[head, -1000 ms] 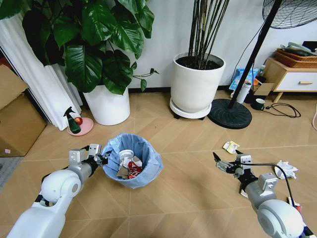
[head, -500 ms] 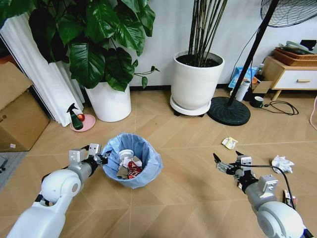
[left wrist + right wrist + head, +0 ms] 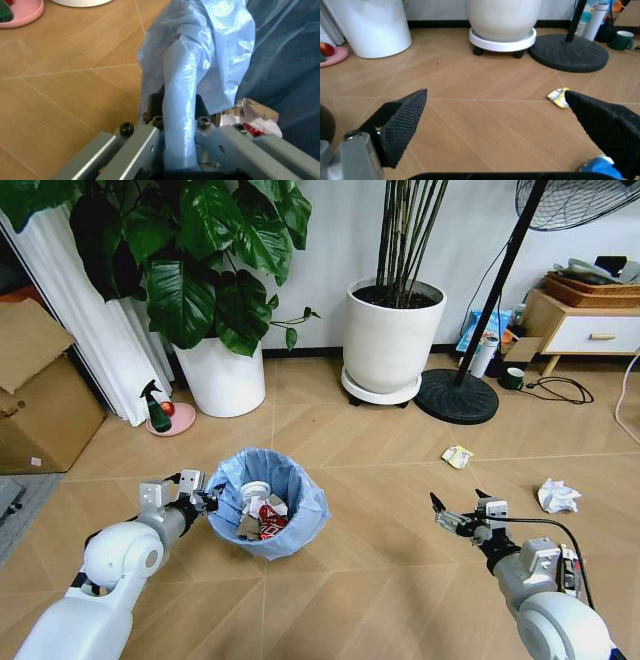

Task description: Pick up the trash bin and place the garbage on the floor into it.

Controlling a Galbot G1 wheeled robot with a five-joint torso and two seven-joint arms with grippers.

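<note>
The trash bin (image 3: 268, 502), dark and lined with a crinkled light-blue bag, hangs from my left gripper (image 3: 205, 500), which is shut on its near rim. In the left wrist view the bag-covered rim (image 3: 180, 123) is clamped between the fingers, with litter (image 3: 250, 116) inside. My right gripper (image 3: 458, 515) is open and empty above the floor (image 3: 380, 580). Garbage lies beyond it: a yellowish wrapper (image 3: 458, 456) and a crumpled white paper ball (image 3: 558, 496). Seen from the right wrist, the wrapper (image 3: 558, 96) lies ahead of the spread gripper (image 3: 505, 123), and a blue-white scrap (image 3: 602, 167) shows near one finger.
Two big white planters (image 3: 222, 375) (image 3: 390, 345) stand at the wall. A fan's round black base (image 3: 457, 395) sits beside the right one. A green spray bottle (image 3: 157, 412) and cardboard box (image 3: 40, 400) are at the left. A low cabinet (image 3: 590, 330) and cable (image 3: 565, 390) are at the right.
The whole view has shifted, so the camera has moved. The wrapper and paper ball now sit higher and further left in the picture. Both arms and the held bin keep their pose.
</note>
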